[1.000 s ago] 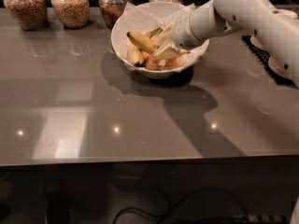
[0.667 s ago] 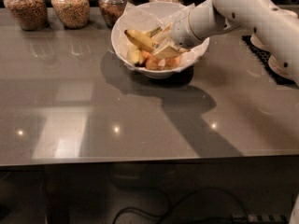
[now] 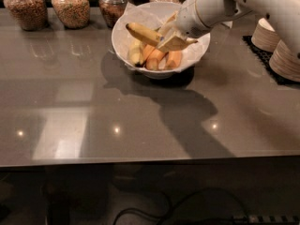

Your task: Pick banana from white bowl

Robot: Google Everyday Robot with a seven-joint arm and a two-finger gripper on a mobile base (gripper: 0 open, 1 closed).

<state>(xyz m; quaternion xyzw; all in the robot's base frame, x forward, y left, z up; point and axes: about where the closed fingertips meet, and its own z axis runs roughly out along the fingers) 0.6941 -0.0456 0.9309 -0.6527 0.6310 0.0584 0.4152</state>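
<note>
The white bowl, lined with crumpled white paper, stands at the back middle of the grey table. My gripper reaches in from the right, over the bowl, and is shut on the long yellow banana. The banana is lifted above the bowl's contents, its free end pointing left toward the rim. A greenish-yellow banana and orange fruits lie in the bowl under it. The banana's sticker does not show.
Several glass jars of grain stand along the table's back edge, left of and behind the bowl. Stacked paper bowls sit on a black mat at the right edge. My white arm crosses the upper right.
The gripper has risen with the banana in it; the banana now sits higher over the bowl's contents than before.
</note>
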